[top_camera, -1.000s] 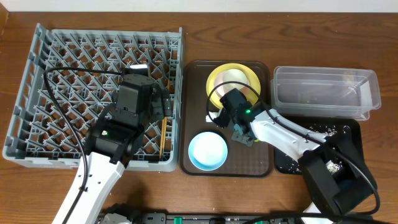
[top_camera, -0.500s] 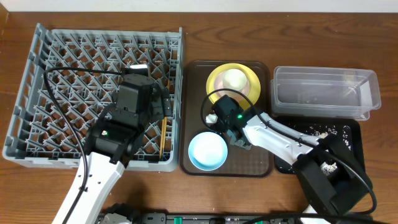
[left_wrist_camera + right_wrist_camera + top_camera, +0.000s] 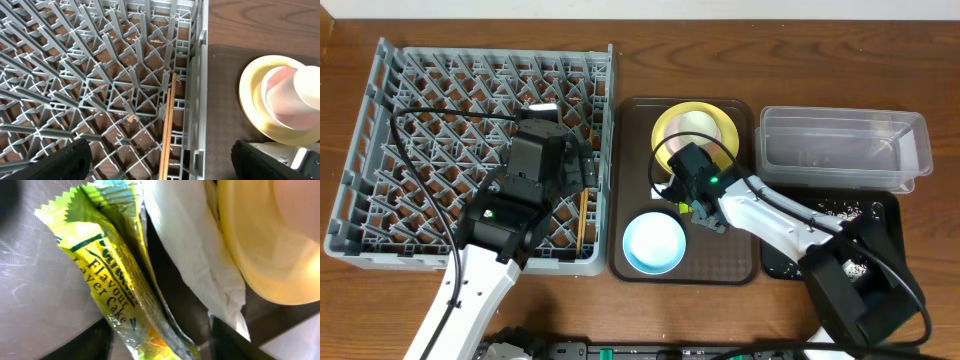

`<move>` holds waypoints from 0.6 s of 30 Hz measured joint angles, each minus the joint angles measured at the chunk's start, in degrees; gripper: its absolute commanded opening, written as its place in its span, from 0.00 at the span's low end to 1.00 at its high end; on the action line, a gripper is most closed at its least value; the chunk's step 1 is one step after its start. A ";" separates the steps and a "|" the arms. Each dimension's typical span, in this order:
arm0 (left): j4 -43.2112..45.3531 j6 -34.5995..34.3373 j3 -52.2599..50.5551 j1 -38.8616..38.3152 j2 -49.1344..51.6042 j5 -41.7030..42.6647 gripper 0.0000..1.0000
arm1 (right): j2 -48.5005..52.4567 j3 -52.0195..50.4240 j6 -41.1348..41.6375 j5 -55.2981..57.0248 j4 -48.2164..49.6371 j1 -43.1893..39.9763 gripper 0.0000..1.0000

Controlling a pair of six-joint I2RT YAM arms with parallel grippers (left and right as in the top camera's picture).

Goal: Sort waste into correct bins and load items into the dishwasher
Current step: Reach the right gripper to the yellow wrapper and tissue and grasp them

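In the right wrist view the green-and-yellow packet (image 3: 107, 280) lies on the brown tray between the spread fingers of my right gripper (image 3: 160, 345), which is open. The white paper wrapper (image 3: 195, 255) lies beside the packet, against the yellow plate (image 3: 270, 245). Overhead, my right gripper (image 3: 686, 206) hangs between the plate (image 3: 665, 130), which carries the cream cup (image 3: 698, 125), and the light blue bowl (image 3: 654, 243). My left gripper (image 3: 160, 160) is open above the right edge of the grey dish rack (image 3: 75, 75). The chopsticks (image 3: 169, 120) lie in the rack below it.
The dark brown serving tray (image 3: 740, 260) holds the plate, the bowl and the waste. The clear tub (image 3: 840, 150) stands at the back right. In front of it, the black tray (image 3: 880, 205) has white crumbs in it. The rack (image 3: 420, 150) fills the left of the table.
My right gripper has gone from shut to open. It swung towards the bowl and came back beside the plate. The left arm has not moved.
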 measured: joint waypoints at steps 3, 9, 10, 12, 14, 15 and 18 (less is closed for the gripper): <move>0.00 0.00 0.00 0.00 0.00 -0.02 0.92 | -1.46 -0.22 0.09 -1.92 -0.09 -0.20 0.94; -0.02 0.00 0.00 0.00 0.00 0.00 0.92 | -6.97 -0.26 1.05 -4.07 -0.24 -1.29 0.99; 0.00 0.00 0.00 0.00 0.00 0.00 0.92 | -7.69 -0.26 1.20 -4.63 -0.33 -2.08 0.99; 0.02 0.00 0.00 0.00 0.00 0.00 0.92 | -8.13 -0.26 1.44 -5.68 -0.50 -3.74 0.99; 0.00 0.00 0.00 0.00 0.00 -0.02 0.92 | -8.11 -0.26 1.51 -7.34 -0.66 -5.70 0.98; 0.00 0.00 0.00 0.00 0.00 0.00 0.92 | -8.11 -0.26 1.60 -8.46 -0.70 -6.95 0.98; 0.00 0.00 0.00 0.00 0.00 0.00 0.92 | -8.07 -0.26 1.70 -11.89 -0.94 -10.05 0.96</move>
